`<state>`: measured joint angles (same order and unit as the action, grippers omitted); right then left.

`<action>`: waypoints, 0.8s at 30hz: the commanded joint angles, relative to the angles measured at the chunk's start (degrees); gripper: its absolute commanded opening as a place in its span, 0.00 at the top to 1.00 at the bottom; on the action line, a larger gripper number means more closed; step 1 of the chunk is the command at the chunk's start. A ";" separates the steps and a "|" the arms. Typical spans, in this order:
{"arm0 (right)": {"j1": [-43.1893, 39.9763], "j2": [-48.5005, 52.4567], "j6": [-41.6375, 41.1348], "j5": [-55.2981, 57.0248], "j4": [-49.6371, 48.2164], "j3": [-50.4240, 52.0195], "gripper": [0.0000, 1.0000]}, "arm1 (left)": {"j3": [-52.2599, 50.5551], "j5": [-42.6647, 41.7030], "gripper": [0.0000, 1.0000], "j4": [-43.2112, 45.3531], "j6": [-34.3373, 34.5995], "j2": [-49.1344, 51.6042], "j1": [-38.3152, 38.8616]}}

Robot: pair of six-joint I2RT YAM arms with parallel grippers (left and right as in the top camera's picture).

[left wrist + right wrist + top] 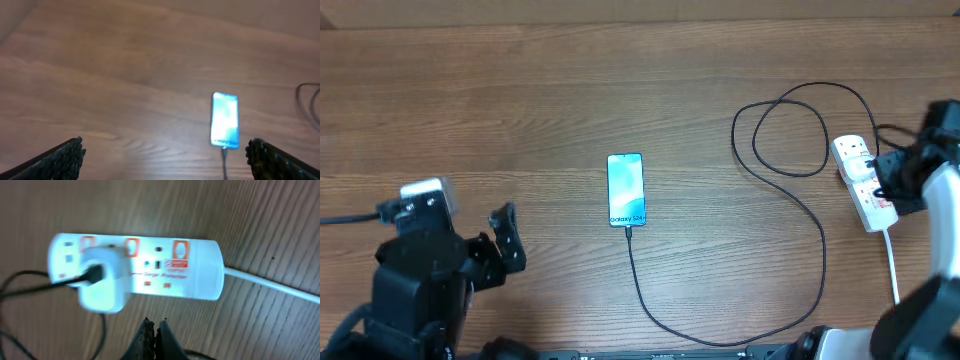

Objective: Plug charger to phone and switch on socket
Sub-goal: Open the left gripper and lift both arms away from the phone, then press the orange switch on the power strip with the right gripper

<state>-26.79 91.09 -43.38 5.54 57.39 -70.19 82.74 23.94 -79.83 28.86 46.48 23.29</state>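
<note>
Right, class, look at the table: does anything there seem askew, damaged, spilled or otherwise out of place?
Nothing stands out. The phone lies flat and square, the charger curls in a loose loop from the phone's end to the socket, which sits a little slanted. No damage or spill shows.

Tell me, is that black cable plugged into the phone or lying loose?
Plugged in, it appears: the charger tip meets the bottom edge of the phone, whose screen glows.
</note>
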 commanded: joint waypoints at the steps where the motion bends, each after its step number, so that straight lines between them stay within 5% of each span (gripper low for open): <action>1: -5.11 6.82 9.18 -11.43 1.46 -6.91 0.96 | -2.60 1.95 0.00 0.15 1.84 0.42 0.46; 9: -7.04 21.40 14.80 -11.85 9.68 -23.45 0.96 | -3.89 1.49 0.00 0.37 3.13 1.33 0.46; 24: -6.99 27.98 16.50 -11.21 9.11 -24.44 0.96 | -3.89 -0.22 0.00 0.35 3.10 1.42 0.46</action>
<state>-33.98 117.36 -28.49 -5.56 66.78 -93.41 79.11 24.23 -79.70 31.22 47.70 23.29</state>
